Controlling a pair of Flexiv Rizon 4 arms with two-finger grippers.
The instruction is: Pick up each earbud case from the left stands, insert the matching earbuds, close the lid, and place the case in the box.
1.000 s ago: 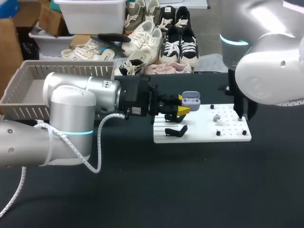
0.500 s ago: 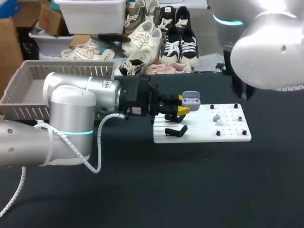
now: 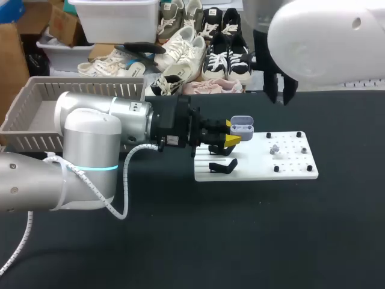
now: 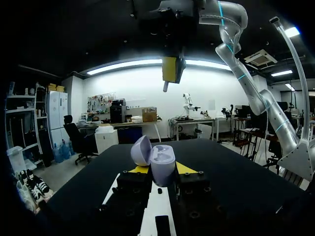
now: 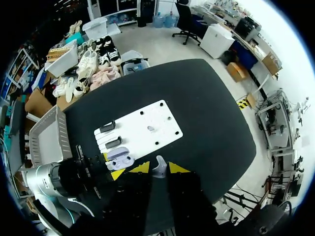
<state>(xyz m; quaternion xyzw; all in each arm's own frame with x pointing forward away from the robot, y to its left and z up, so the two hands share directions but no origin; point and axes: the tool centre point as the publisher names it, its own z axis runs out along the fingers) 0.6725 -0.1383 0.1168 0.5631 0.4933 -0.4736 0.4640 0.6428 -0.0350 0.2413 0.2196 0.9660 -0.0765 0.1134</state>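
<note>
Head view: left gripper [image 3: 233, 133] pinches the open earbud case [image 3: 242, 126] over the white board's [image 3: 289, 168] far edge; loose earbud [image 3: 275, 149] sits nearer the board's right edge; basket [image 3: 36, 102] at the table's far left corner.

Left wrist view: case clamped between both yellow tips, lid up; right gripper [image 4: 172, 69] hangs high above it.

Right wrist view: right gripper nips the held earbud [image 5: 157, 166] between its tips.

Step looks like earbud insertion; next move calls for bringing the right gripper down and lining the held earbud up with a free socket.
</note>
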